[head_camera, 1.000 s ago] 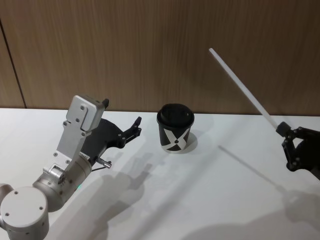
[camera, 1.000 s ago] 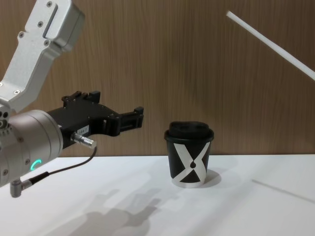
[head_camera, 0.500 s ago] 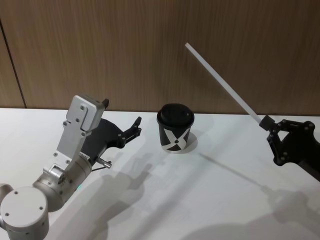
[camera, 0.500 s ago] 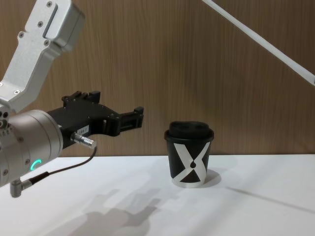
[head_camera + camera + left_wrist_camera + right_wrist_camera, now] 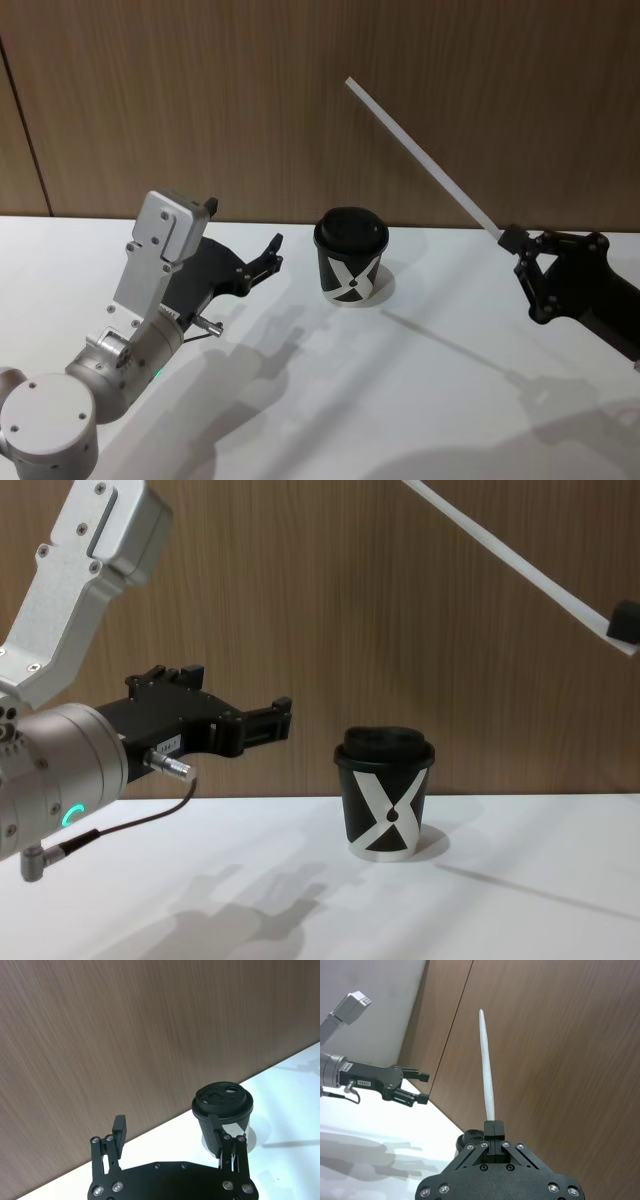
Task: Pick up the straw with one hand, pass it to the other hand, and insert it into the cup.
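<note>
the small blocky all-black right gripper [image 5: 510, 240] is up in the air over the right side of the white table [image 5: 400, 400], well apart from the small black paper cup [image 5: 350, 258] with its domed black lid and white x with a drop mark. its short fingers are pinched narrow on the lower end of the long thin white straw [image 5: 425, 158], which is off the table and slants up and to the left from the grip, its free end high in front of the brown wood-panel wall [image 5: 200, 100] and roughly above the cup. in the right wrist view the straw [image 5: 487, 1060] sticks straight out from between the closed fingertips of the right gripper [image 5: 494, 1127]. in the chest view the straw [image 5: 500, 555] crosses the upper right corner, with the right gripper [image 5: 625, 625] at the right edge. the cup [image 5: 385, 800] stands upright on the table near the wall, lid on. the long black left gripper [image 5: 243, 225], with fat silver wrist, green ring light and grey cable, hangs above the table just left of the cup and points toward it, not touching it. its fingers are spread wide with nothing between them, seen clearly in the left wrist view, where the left gripper [image 5: 167, 1132] has the cup [image 5: 223, 1110] beyond one fingertip.
</note>
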`<state>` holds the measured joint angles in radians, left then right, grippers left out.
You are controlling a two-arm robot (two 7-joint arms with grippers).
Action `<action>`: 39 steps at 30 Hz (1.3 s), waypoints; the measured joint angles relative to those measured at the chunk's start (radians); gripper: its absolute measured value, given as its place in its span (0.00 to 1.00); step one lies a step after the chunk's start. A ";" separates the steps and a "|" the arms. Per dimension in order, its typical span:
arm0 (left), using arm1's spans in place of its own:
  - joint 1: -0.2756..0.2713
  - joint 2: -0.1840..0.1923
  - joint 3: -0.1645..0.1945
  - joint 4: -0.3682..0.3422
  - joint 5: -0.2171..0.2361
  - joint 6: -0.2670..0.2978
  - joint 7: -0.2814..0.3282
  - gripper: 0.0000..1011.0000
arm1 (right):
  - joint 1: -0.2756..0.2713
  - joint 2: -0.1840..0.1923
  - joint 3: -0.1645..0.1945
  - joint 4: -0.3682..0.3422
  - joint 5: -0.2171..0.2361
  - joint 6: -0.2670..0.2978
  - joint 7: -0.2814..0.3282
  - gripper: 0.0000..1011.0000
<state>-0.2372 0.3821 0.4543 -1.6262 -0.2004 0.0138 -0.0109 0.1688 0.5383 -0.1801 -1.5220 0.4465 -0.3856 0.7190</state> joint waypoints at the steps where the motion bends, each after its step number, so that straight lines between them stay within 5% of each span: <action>1: 0.000 0.000 0.000 0.000 0.000 0.000 0.000 0.99 | 0.001 0.000 -0.001 0.000 0.001 0.001 0.000 0.00; 21: -0.001 0.000 -0.001 0.000 -0.005 0.001 -0.011 0.99 | 0.014 -0.002 -0.014 -0.001 0.011 0.013 0.007 0.00; 39: -0.035 0.009 -0.009 -0.009 -0.128 0.032 -0.195 0.99 | 0.017 -0.003 -0.017 -0.001 0.013 0.015 0.009 0.00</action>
<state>-0.2721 0.3912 0.4453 -1.6351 -0.3285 0.0461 -0.2061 0.1855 0.5357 -0.1973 -1.5226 0.4599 -0.3705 0.7282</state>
